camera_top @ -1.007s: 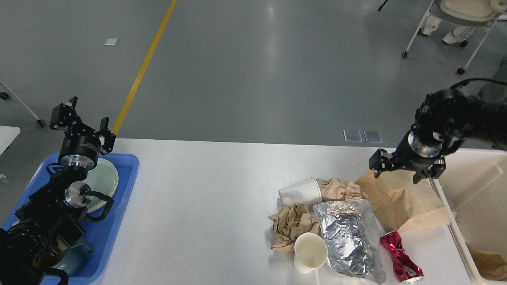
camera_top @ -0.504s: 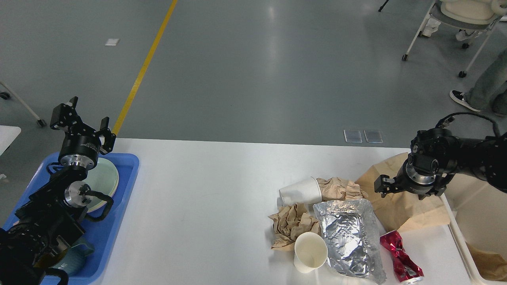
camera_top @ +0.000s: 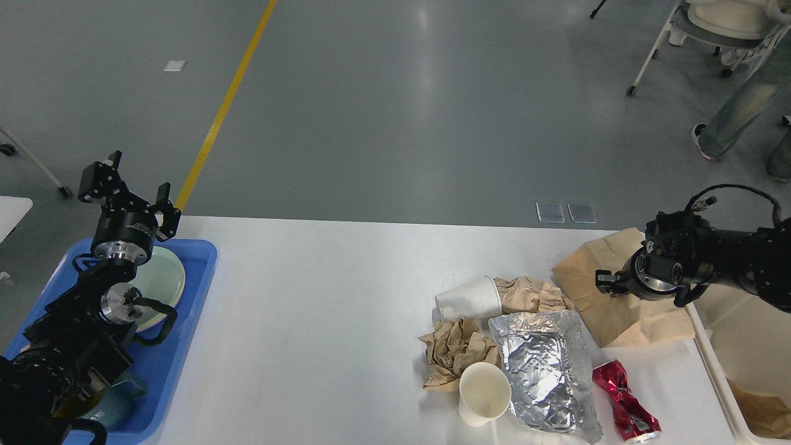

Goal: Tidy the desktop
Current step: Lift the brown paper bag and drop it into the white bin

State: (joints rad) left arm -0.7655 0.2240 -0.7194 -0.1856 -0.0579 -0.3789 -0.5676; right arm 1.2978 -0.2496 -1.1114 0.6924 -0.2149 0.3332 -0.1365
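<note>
The white desktop point(camera_top: 309, 309) carries a heap of rubbish right of centre. In it are a tipped white paper cup point(camera_top: 469, 300), two wads of crumpled brown paper point(camera_top: 531, 293) point(camera_top: 454, 352), an upright paper cup point(camera_top: 484, 392), a silver foil bag point(camera_top: 547, 371) and a crushed red can point(camera_top: 624, 408). A flat brown paper bag point(camera_top: 618, 315) lies at the back right. My right gripper point(camera_top: 609, 287) sits low against that bag, dark, its fingers closed and pointing left. My left gripper point(camera_top: 130, 188) is raised over the blue tray, open and empty.
The blue tray point(camera_top: 185, 321) at the left edge holds a pale green plate point(camera_top: 162, 278) and a teal mug point(camera_top: 117, 402). A cream bin point(camera_top: 735, 334) stands past the right edge with brown paper point(camera_top: 763, 411) inside. A person's legs and a chair are on the floor, far right.
My right arm came down from above the bin's corner onto the brown paper bag, and the bag shifted slightly toward the back. The left arm stayed still.
</note>
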